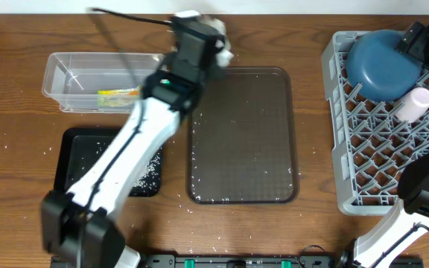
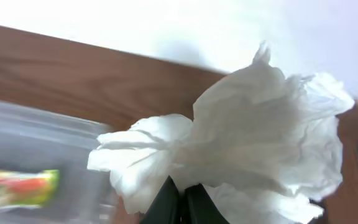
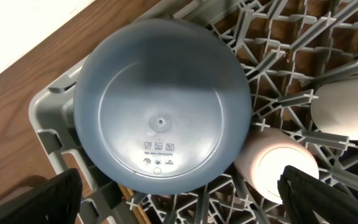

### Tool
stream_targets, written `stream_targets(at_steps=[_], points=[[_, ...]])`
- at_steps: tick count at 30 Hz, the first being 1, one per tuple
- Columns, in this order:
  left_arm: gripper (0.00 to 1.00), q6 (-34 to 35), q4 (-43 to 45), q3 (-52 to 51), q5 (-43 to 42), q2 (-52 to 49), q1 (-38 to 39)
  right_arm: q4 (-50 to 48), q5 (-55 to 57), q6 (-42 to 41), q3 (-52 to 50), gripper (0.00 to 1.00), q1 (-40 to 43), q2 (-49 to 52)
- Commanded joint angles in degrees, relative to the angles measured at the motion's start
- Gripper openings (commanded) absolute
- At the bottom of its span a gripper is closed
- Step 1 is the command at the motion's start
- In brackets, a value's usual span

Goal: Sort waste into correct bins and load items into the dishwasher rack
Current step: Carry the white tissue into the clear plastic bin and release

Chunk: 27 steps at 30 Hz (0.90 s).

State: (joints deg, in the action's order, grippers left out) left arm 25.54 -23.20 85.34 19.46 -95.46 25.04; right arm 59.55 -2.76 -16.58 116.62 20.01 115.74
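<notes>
My left gripper (image 1: 203,37) is shut on the crumpled white tissue (image 1: 220,41), held above the table's far edge just right of the clear tub (image 1: 58,74). In the left wrist view the jaws (image 2: 182,200) pinch the tissue (image 2: 253,137). The yellow-green wrapper (image 1: 118,94) lies in the tub. Rice grains (image 1: 149,173) lie in the black tray (image 1: 73,160). The grey rack (image 1: 348,179) holds the upturned dark-blue dish (image 1: 378,63), the pink cup (image 1: 421,100) and a white cup (image 3: 347,106). My right gripper (image 3: 185,205) hangs open and empty over the dish (image 3: 160,106). The light-blue bowl is hidden.
The brown serving tray (image 1: 244,134) lies in the middle, with stray rice grains along its near edge and on the wood around it. My left arm stretches across the black tray and the tub's right end. A thin wooden stick (image 3: 143,211) shows under the dish.
</notes>
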Motion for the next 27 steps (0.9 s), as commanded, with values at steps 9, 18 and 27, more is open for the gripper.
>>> stream_targets(at_steps=[9, 18, 27], points=[[0.10, 8.02, -5.29, 0.00, 8.20, -4.13, -15.06, 0.07, 0.39, -0.55, 0.61, 0.99, 0.07, -1.49], [0.53, 8.00, -10.93, 0.00, 5.01, -7.17, -21.18, 0.07, 0.39, -0.55, 0.61, 0.99, 0.07, -1.49], [0.55, 7.98, -23.67, 0.00, -0.92, 0.87, -21.11, 0.09, 0.39, -0.55, 0.61, 0.99, 0.07, -1.49]])
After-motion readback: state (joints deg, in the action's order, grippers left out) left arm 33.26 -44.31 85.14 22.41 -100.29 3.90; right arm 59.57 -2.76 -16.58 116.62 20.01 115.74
